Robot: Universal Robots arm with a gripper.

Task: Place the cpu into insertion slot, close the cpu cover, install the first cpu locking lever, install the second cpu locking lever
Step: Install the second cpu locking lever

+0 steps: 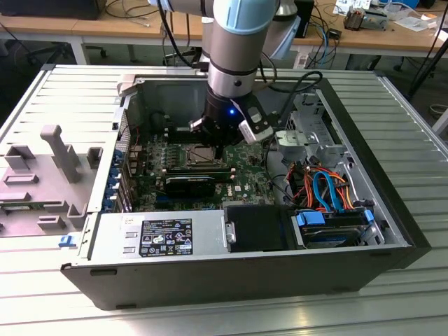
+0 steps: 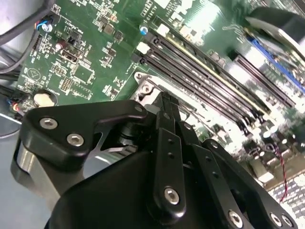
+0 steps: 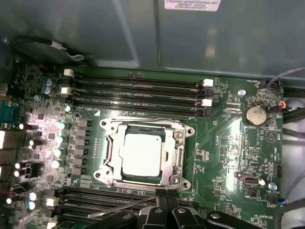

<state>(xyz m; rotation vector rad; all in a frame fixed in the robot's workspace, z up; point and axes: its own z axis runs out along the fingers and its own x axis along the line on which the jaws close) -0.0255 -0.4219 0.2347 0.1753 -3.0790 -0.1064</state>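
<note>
We see the arm reaching down into an open computer case that lies on its side on a ribbed metal table. In the exterior view the claw hangs just above the motherboard, over the socket area.

In the first wrist view the cpu, with its dull silver top, sits flat inside the insertion slot. The cpu cover lies down around the chip as a silver frame, its cut-out showing the chip's top. A thin metal locking lever runs slantwise along the socket's edge nearest the claw, and the black fingertips stand right at that edge, close to the wire; we cannot tell whether they touch it. The fingers are drawn close together, with only a narrow gap, and we see nothing gripped between them.

In the second wrist view the same closed-together fingers point down at a corner of the socket frame, beside the long black memory slots. A round coin battery sits on the board well apart from the socket.

In the exterior view the grey power supply fills the case's near side, and orange and blue cables lie toward the exterior view's right.
</note>
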